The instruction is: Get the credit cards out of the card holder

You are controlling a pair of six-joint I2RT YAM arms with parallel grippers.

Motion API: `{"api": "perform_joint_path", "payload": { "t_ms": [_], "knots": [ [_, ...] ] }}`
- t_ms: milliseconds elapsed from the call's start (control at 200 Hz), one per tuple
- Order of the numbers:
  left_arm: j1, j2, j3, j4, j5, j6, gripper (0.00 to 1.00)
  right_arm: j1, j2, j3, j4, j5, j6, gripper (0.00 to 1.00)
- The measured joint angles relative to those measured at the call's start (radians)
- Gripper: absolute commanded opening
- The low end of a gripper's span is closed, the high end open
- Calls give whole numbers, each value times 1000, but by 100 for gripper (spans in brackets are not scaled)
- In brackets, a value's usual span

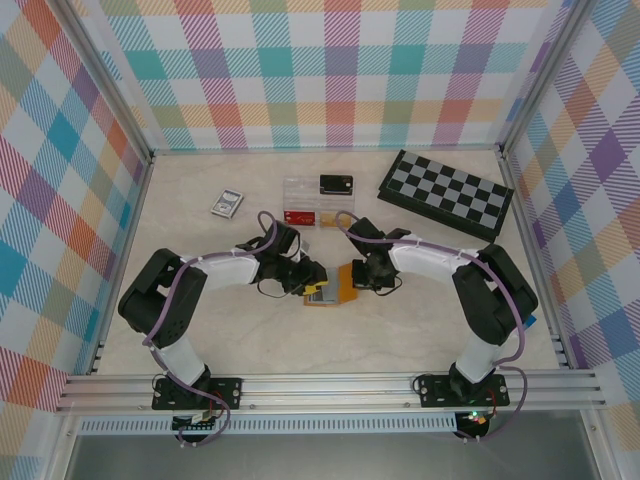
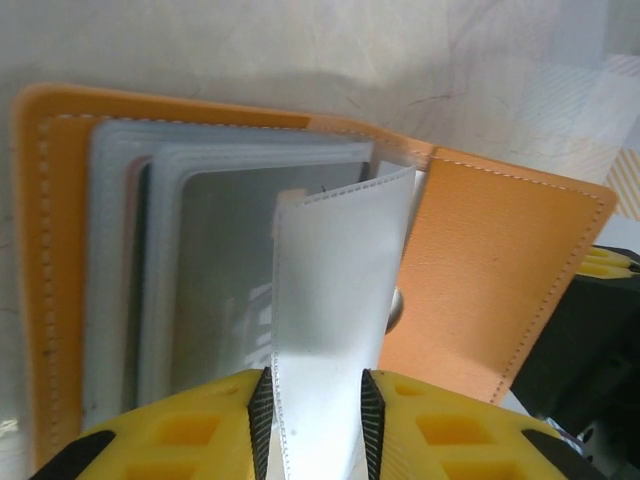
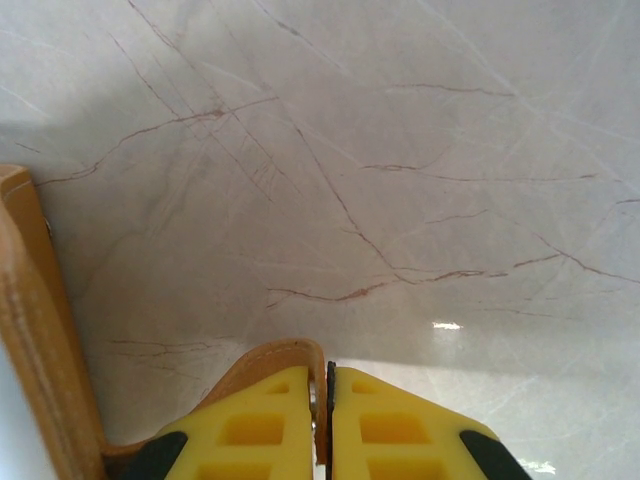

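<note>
The orange-tan card holder [image 1: 343, 282] lies open on the table between my two grippers. In the left wrist view its cover [image 2: 490, 260] spreads flat and several clear sleeves fan out from the spine. A grey credit card [image 2: 225, 285] sits inside one sleeve. My left gripper [image 2: 316, 390] is part open around a translucent stitched sleeve [image 2: 335, 290], which stands up and curls over between the fingers. My right gripper [image 3: 327, 378] is shut on the rounded edge of the holder's orange flap [image 3: 270, 358], pinning it at the table.
A folded chessboard [image 1: 447, 192] lies at the back right. A clear plastic box [image 1: 303, 190] with red contents stands behind the grippers, a black item [image 1: 336, 184] by it. A small card pack [image 1: 227, 203] lies at the back left. Checked walls enclose the table.
</note>
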Motion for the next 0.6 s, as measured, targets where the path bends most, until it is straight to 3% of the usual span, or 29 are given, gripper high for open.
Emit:
{"api": "perform_joint_path", "payload": {
  "t_ms": [400, 600],
  "knots": [
    [-48, 13, 3, 148, 44, -50, 38, 0, 0, -11, 46, -40, -4, 11],
    [-73, 53, 12, 222, 43, -93, 44, -10, -7, -47, 62, -56, 4, 19]
  ]
}}
